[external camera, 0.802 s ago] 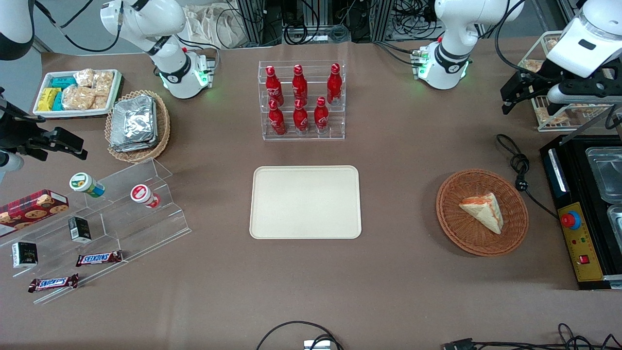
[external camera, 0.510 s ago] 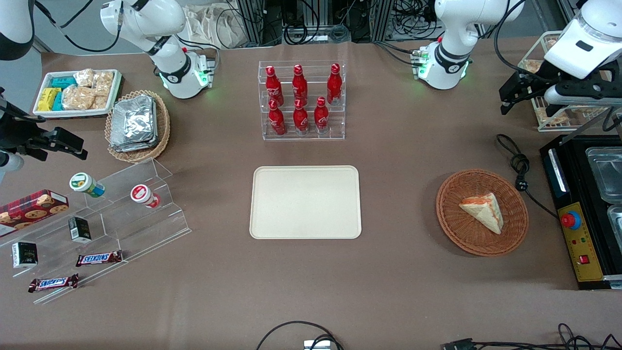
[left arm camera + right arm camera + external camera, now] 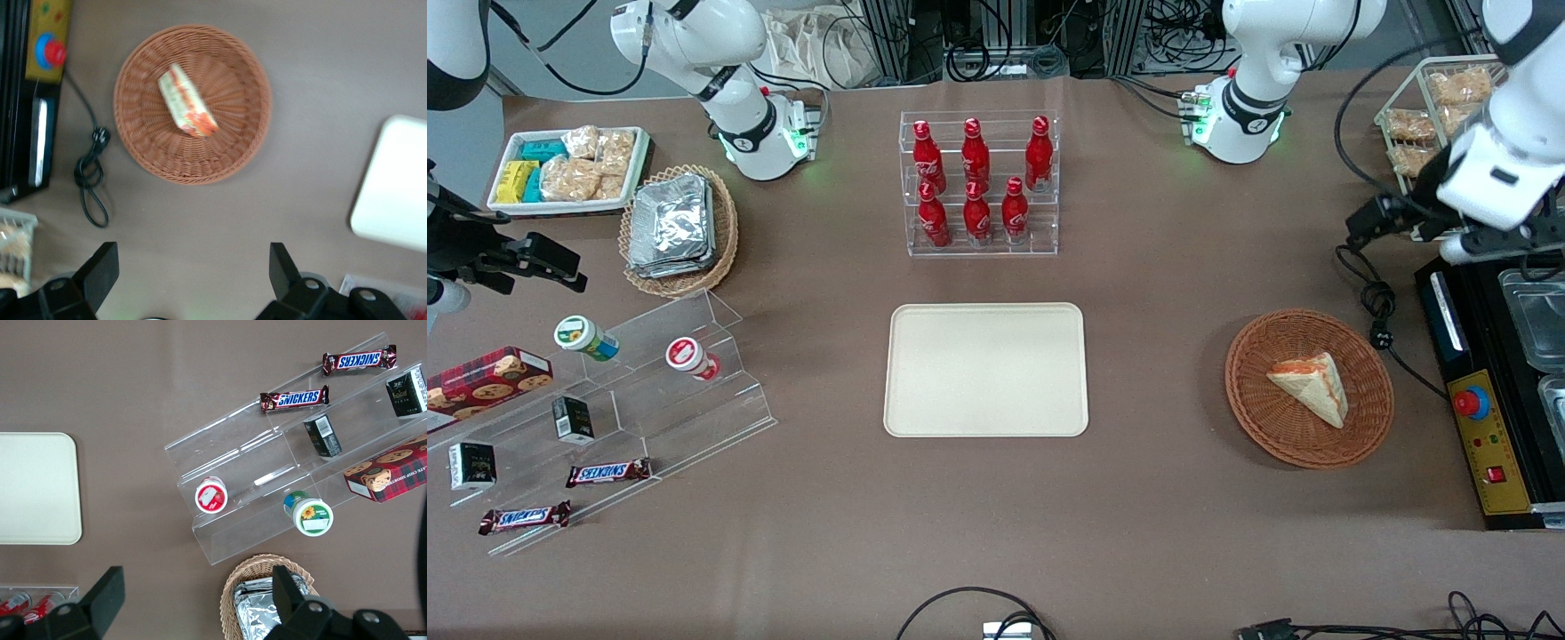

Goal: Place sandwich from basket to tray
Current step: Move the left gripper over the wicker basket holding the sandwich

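Observation:
The sandwich [image 3: 1310,386] is a pale bread wedge with an orange-red filling edge, lying in the round reddish-brown wicker basket [image 3: 1276,434]. The cream-beige tray [image 3: 985,369] lies flat at the table's middle with nothing on it. My left gripper [image 3: 1405,229] hangs high over the table at the working arm's end, farther from the front camera than the basket. In the left wrist view the gripper [image 3: 192,267] is open wide, with bare tabletop between its fingers [image 3: 100,267]. That view also shows the sandwich [image 3: 187,101], the basket [image 3: 227,157] and two corners of the tray [image 3: 393,187].
A black appliance with a red button [image 3: 1472,402] stands beside the basket at the table's edge. A coiled black cable [image 3: 1376,302] lies between the gripper and the basket. A wire basket of bagged snacks [image 3: 1423,124] and a rack of red bottles [image 3: 978,182] stand farther from the front camera.
My left arm has swung and its gripper has shifted slightly nearer the front camera, uncovering the wire snack basket. The sandwich, basket and tray have not moved.

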Available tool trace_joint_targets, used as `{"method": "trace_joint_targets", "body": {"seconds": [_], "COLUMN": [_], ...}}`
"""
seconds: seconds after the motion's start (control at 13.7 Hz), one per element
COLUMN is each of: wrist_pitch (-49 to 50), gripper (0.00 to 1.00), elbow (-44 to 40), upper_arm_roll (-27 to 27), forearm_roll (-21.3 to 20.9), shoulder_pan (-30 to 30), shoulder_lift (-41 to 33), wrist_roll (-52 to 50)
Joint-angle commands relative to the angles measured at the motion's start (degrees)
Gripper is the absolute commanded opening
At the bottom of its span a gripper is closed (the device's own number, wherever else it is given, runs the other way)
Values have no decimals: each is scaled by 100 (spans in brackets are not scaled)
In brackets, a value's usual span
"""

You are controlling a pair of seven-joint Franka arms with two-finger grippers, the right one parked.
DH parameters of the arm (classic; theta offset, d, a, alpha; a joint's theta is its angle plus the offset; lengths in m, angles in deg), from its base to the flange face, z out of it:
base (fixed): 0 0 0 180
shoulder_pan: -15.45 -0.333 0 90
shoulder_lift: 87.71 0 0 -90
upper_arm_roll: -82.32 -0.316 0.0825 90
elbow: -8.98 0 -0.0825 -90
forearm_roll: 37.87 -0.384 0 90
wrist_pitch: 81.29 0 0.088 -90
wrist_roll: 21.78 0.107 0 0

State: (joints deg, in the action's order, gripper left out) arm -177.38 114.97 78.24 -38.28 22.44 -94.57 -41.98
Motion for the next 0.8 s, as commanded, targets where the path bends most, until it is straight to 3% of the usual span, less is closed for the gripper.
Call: {"method": "trace_joint_targets", "body": {"seconds": [0.0,0.36,0.73], "wrist_pitch": [-190,-1253,-2350], "gripper": [100,100,100], "elbow": [-122,71,597], "upper_arm_roll": [-128,-409,-418], "forearm_roll": [-64,-91,-99], "shoulder_pan": [4,21,21], "shoulder_lift": [570,1283,1749], "wrist_roll": [-1219,-3066,-3570]}}
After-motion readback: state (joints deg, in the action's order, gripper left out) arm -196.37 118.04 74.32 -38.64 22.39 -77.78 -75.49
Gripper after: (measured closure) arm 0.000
